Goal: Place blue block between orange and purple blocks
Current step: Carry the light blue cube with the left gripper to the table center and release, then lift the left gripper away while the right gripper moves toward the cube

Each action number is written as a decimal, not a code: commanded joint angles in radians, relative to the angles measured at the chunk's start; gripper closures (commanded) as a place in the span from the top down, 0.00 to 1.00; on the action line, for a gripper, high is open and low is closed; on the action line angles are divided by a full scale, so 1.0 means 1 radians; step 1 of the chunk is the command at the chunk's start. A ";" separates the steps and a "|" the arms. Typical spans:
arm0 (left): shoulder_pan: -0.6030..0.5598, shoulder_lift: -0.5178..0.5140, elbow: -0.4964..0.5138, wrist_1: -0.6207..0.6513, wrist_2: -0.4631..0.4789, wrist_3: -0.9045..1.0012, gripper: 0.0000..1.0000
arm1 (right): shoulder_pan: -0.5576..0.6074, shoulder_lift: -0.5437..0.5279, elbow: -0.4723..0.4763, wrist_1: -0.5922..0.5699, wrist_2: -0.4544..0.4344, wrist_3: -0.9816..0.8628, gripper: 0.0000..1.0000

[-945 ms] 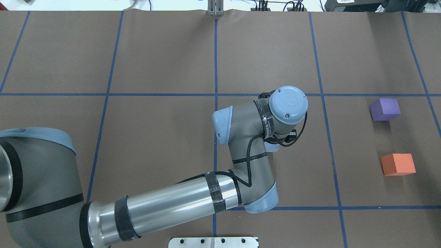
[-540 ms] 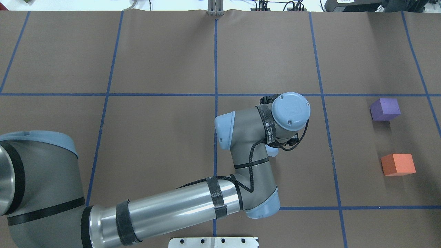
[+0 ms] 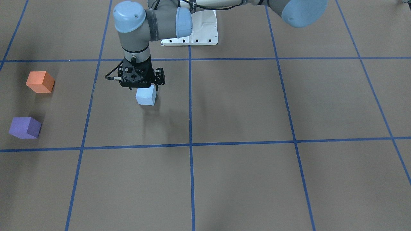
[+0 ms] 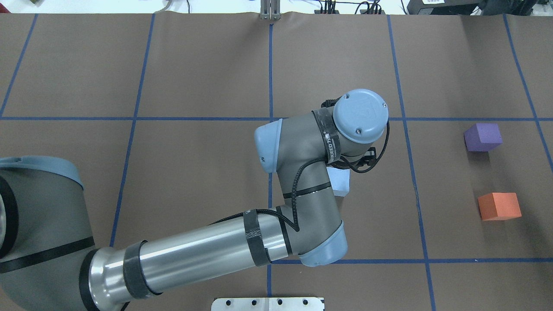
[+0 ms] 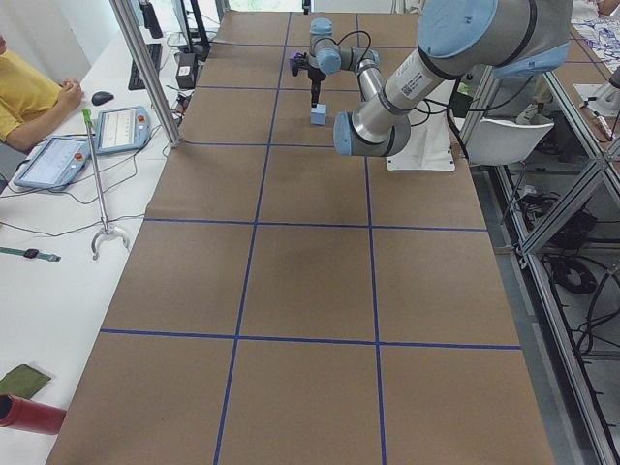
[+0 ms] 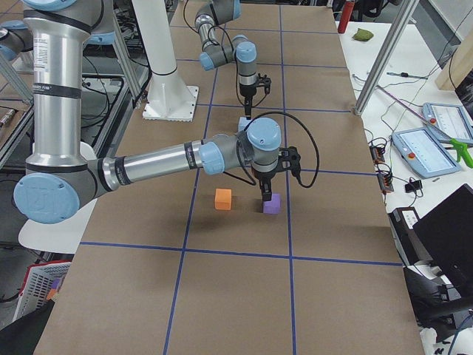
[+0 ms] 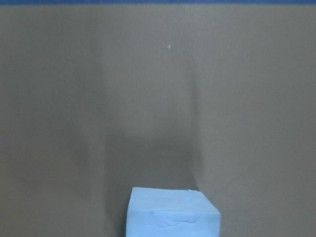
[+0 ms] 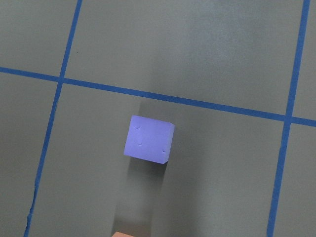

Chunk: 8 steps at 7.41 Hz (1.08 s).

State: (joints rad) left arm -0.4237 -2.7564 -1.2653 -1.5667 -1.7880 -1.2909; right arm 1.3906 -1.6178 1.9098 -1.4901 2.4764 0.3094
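The left gripper [image 3: 146,88] points straight down from a bent wrist, open above a pale blue block [image 3: 146,97] near the tabletop's [image 3: 244,102] middle. The block is level, its edges square with the grid lines [image 3: 189,128], well apart from the orange block [image 3: 40,82] and the purple block [image 3: 24,127]. The right gripper's opening cannot be told.

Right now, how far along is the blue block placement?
Done: blue block set down near the middle; no block sits between the orange block and purple block. In hand: left gripper is directly over the blue block, open and holding nothing. Left: carry it over and set it between them.
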 commanded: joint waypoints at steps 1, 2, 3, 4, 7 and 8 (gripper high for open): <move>-0.103 0.192 -0.298 0.100 -0.072 0.011 1.00 | -0.144 0.114 0.015 0.049 -0.029 0.349 1.00; -0.169 0.328 -0.418 0.093 -0.117 0.046 1.00 | -0.244 0.160 0.023 0.103 -0.094 0.536 1.00; -0.231 0.456 -0.504 0.079 -0.166 0.129 1.00 | -0.374 0.191 0.049 0.137 -0.205 0.707 1.00; -0.303 0.556 -0.544 0.039 -0.233 0.196 1.00 | -0.497 0.238 0.058 0.137 -0.309 0.846 1.00; -0.426 0.708 -0.542 -0.096 -0.340 0.315 1.00 | -0.808 0.366 0.025 0.128 -0.623 1.102 0.96; -0.426 0.709 -0.536 -0.099 -0.340 0.315 1.00 | -0.829 0.387 0.017 0.123 -0.634 1.116 0.93</move>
State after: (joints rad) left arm -0.8369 -2.0681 -1.8071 -1.6435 -2.1186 -0.9915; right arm 0.6287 -1.2683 1.9412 -1.3613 1.9003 1.3853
